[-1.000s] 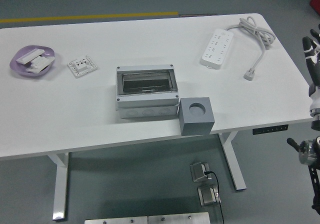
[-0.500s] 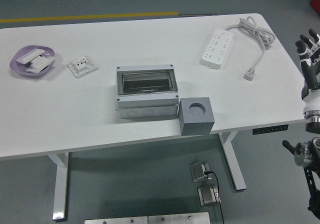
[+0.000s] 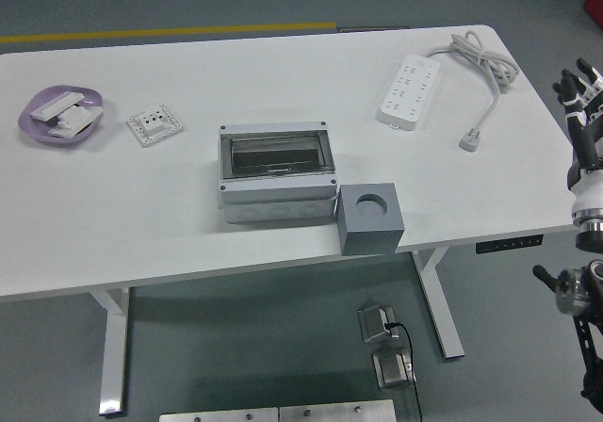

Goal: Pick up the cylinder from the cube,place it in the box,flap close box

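Observation:
A grey cube (image 3: 372,219) with a round hole in its top sits at the table's near edge, touching the box's right front corner. I see no cylinder standing out of the hole. The grey box (image 3: 276,174) lies mid-table with its clear flap down over the top. My right hand (image 3: 580,90) is raised beyond the table's right edge, fingers spread, holding nothing. The left arm is out of view.
A white power strip (image 3: 411,89) with its cable (image 3: 485,68) lies at the back right. A white socket plate (image 3: 155,123) and a purple dish (image 3: 60,114) of white parts sit at the left. The white table (image 3: 132,224) carries them all.
My right hand has hardly moved beyond the table's right edge, with its fingers still spread. Nothing on the table has moved.

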You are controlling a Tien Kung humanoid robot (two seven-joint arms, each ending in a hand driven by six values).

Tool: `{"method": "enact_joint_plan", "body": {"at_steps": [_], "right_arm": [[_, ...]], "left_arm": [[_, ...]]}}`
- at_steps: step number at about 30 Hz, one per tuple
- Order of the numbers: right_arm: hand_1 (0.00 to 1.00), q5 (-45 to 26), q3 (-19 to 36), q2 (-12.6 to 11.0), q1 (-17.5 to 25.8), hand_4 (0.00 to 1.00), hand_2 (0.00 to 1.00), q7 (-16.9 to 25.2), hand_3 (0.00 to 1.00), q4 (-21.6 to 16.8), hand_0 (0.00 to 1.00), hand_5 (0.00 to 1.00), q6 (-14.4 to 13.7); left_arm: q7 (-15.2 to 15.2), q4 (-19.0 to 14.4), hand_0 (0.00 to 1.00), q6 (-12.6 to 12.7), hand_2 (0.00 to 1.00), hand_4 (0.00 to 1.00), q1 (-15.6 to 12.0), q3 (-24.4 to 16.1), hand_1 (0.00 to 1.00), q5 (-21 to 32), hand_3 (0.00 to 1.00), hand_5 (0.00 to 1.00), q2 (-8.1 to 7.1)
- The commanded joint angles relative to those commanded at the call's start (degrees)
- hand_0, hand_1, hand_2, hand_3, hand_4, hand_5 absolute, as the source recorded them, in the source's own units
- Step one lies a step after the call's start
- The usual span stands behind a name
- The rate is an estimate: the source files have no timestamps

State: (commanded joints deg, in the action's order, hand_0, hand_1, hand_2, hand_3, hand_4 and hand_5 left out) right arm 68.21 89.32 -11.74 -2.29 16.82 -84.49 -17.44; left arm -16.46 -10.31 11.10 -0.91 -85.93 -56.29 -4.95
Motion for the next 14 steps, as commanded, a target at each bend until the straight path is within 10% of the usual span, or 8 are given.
{"method": "enact_joint_plan", "body": {"at_steps": [14], "right_arm": [[0.767,0.5,0.3,-0.1,-0.1,0.998,0.808,-0.4,0.863,-0.2,0.890,0.727,0.0]], "left_arm": [[0.0,0.0,0.691,0.0,0.696,0.620,-0.1,0.2,0.722,0.2,0.789,0.774,0.09]]}}
